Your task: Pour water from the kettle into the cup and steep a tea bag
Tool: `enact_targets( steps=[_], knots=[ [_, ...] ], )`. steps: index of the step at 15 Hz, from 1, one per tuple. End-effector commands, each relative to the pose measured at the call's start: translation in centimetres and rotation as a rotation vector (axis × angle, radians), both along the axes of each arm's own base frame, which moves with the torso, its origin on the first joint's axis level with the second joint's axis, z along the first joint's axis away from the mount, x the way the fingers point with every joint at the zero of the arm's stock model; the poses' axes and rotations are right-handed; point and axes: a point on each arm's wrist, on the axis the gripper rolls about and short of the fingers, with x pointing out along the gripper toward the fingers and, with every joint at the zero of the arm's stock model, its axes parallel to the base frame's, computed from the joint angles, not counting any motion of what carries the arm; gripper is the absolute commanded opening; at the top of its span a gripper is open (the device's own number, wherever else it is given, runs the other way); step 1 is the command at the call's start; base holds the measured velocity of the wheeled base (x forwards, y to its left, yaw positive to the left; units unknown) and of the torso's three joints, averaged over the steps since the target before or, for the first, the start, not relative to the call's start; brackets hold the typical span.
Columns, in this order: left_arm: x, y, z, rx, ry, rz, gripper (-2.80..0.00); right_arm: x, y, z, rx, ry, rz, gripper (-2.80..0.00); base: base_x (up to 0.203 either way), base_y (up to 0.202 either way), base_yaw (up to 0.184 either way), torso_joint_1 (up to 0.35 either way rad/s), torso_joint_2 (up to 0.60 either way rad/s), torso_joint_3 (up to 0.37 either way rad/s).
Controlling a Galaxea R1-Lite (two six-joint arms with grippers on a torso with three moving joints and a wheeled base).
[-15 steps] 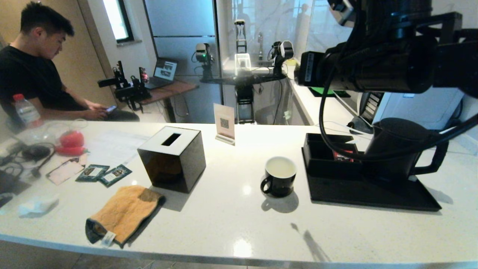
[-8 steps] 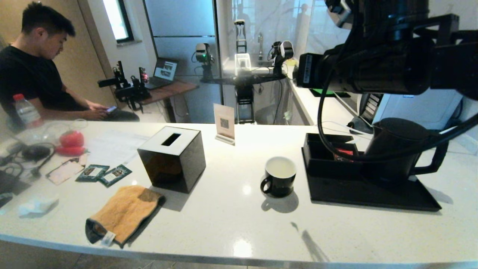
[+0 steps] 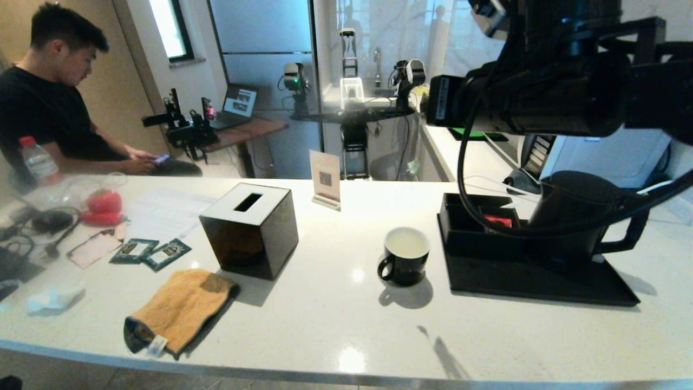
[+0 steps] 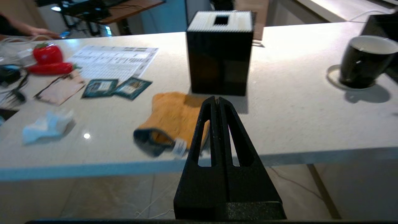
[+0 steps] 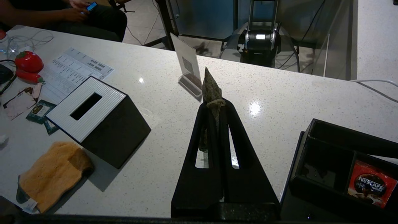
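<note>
Pinching the tea bag (image 5: 211, 88) between closed fingers, the right pincer (image 5: 214, 104) hangs high above the tabletop (image 3: 335, 325), its arm raised over the black tray (image 3: 541, 281) where the kettle (image 3: 574, 216) stands. Just beside the tray sits the cup (image 3: 406, 254). Fingers pressed together and empty, the left pincer (image 4: 216, 99) rises off the tabletop's near edge.

All three views share the black tissue box (image 3: 249, 229) (image 4: 220, 53) (image 5: 97, 123).
</note>
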Motion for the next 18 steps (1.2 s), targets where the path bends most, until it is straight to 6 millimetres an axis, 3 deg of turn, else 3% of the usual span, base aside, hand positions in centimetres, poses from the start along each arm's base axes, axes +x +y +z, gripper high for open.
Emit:
enact_targets(
  steps=[1,5,8,13,18],
  knots=[
    [3.1,-0.1,2.8,0.0,0.118,-0.037,-2.8,-0.2,0.0,0.2,0.005,-0.006,0.002,-2.8,0.0,0.0,0.0,0.0,0.0,0.0],
    [8.6,-0.5,7.3,-0.007,0.155,-0.135,-2.8,-0.2,0.0,0.6,0.023,-0.028,0.002,-2.8,0.0,0.0,0.0,0.0,0.0,0.0],
    [13.6,-1.1,8.6,-0.014,0.161,-0.245,-2.8,-0.2,0.0,0.7,0.033,-0.039,0.001,-2.8,0.0,0.0,0.0,0.0,0.0,0.0],
    [21.0,-5.7,8.3,-0.06,0.143,-0.486,-2.8,0.1,0.2,1.0,0.026,-0.07,0.006,-2.8,0.0,0.0,0.0,0.0,0.0,0.0],
    [27.6,-10.9,6.8,-0.118,0.11,-0.61,-2.8,0.2,0.4,1.9,0.046,-0.097,0.01,-2.8,0.0,0.0,0.0,0.0,0.0,0.0]
  ],
)
